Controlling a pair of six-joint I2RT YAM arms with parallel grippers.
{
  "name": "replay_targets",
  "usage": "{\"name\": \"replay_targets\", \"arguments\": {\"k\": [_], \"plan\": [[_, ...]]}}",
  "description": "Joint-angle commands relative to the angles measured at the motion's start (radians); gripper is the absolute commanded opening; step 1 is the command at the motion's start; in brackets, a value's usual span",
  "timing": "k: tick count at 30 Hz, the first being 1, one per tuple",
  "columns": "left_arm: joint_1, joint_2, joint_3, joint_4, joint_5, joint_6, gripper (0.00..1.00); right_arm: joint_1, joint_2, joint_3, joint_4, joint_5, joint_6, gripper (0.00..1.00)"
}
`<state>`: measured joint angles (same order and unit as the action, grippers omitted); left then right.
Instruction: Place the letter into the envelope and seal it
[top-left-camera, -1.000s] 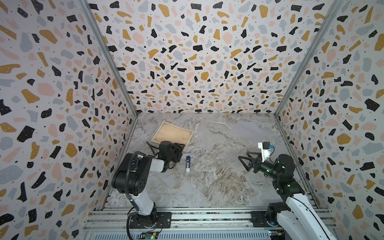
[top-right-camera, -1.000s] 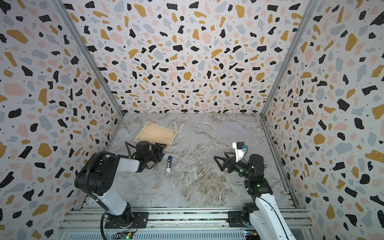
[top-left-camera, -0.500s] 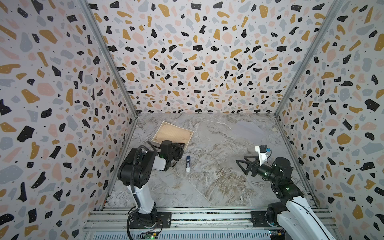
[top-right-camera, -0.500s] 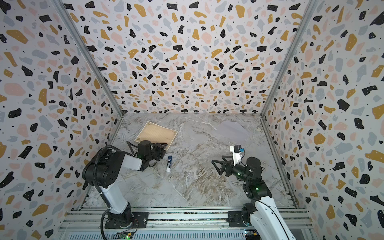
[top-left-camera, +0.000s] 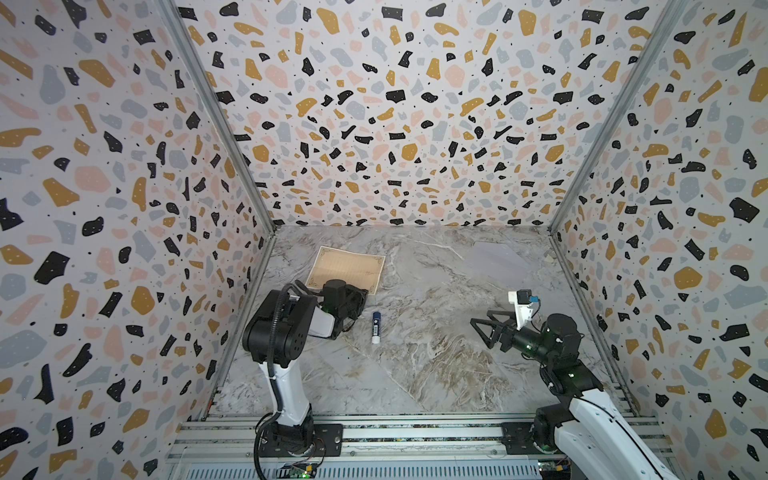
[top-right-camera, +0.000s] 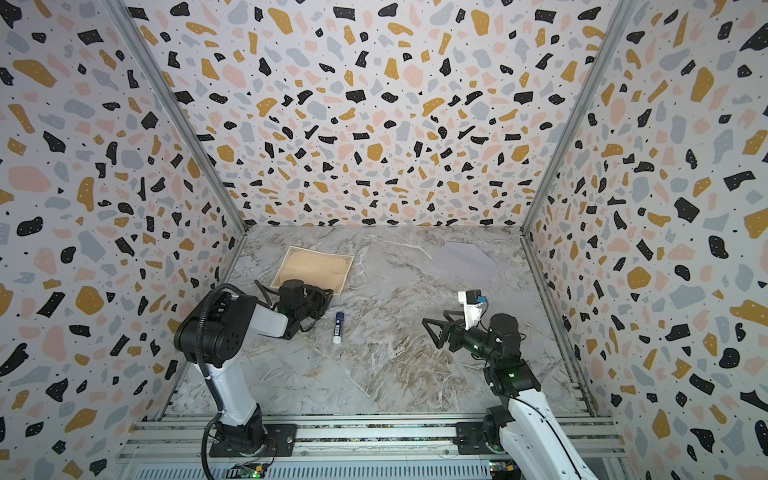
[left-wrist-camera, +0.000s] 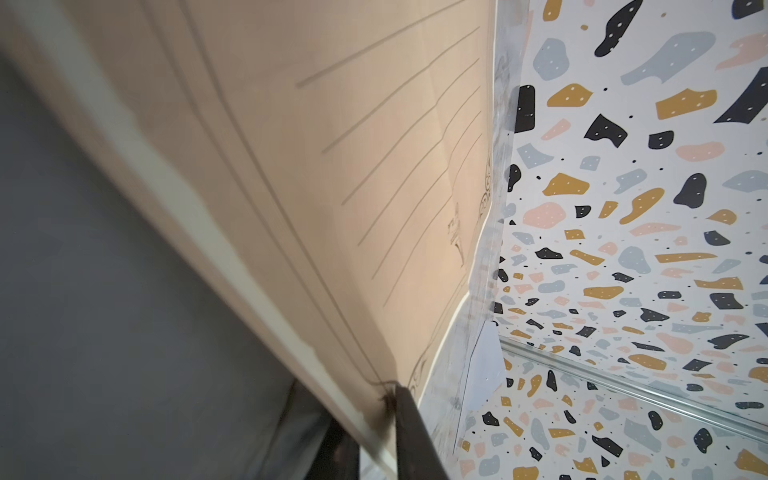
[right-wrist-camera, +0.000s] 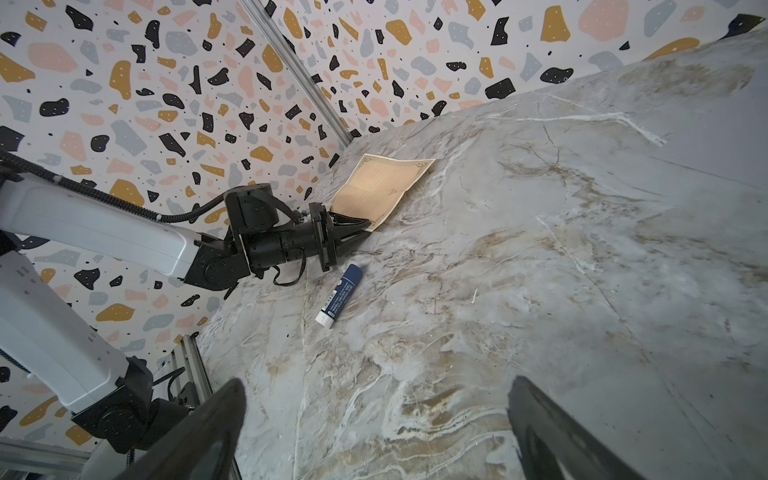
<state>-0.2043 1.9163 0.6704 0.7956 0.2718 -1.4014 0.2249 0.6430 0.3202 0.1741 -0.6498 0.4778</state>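
Marble-patterned bench (top-left-camera: 419, 374): carrying every loose item, shown in both top views.
Letter (top-left-camera: 347, 266) (top-right-camera: 313, 265): tan sheet, dark ornate border, ruled lines, fold creases; at far left of bench, close to left wall; near-right corner caught between left jaws; filling most of left wrist view (left-wrist-camera: 332, 166).
Envelope (top-left-camera: 496, 255) (top-right-camera: 467, 254): pale grey-lavender, flat at far right of bench, well apart from letter.
Glue stick (top-left-camera: 376, 327) (top-right-camera: 338, 327): blue tube, white end, lying on bench just beside left jaws, apart from letter.
Left jaws: low over bench, closed down to a point on near-right corner of letter, paper edge gripped between them.
Right jaws: spread wide, holding nothing, above bare bench at near right, pointing toward centre.
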Motion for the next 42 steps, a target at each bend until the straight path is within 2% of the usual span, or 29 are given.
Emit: {"name": "replay_targets", "arguments": {"k": [1, 6, 15, 25, 31, 36, 38, 42], "plan": [[-0.004, 0.012, 0.033, -0.001, -0.031, 0.041, 0.08, 0.005, 0.006, 0.02, 0.032, 0.009, -0.016, 0.99], [-0.004, 0.001, 0.046, -0.02, -0.042, 0.074, 0.0, 0.006, 0.015, 0.025, 0.032, 0.013, -0.027, 0.99], [-0.004, -0.143, 0.088, -0.149, 0.01, 0.218, 0.0, 0.007, 0.042, 0.089, 0.002, 0.007, -0.079, 0.99], [-0.004, -0.378, 0.213, -0.487, 0.152, 0.508, 0.0, 0.017, 0.102, 0.238, -0.078, -0.004, -0.201, 0.99], [-0.017, -0.478, 0.25, -0.664, 0.232, 0.657, 0.0, 0.101, 0.143, 0.325, -0.093, 0.098, -0.312, 0.99], [-0.042, -0.565, 0.243, -0.74, 0.261, 0.729, 0.0, 0.281, 0.191, 0.372, -0.069, 0.3, -0.498, 1.0], [-0.047, -0.588, 0.234, -0.752, 0.286, 0.731, 0.0, 0.38, 0.217, 0.382, -0.056, 0.419, -0.629, 0.99], [-0.058, -0.621, 0.228, -0.797, 0.299, 0.735, 0.0, 0.547, 0.284, 0.36, -0.012, 0.495, -0.974, 0.99]]}}
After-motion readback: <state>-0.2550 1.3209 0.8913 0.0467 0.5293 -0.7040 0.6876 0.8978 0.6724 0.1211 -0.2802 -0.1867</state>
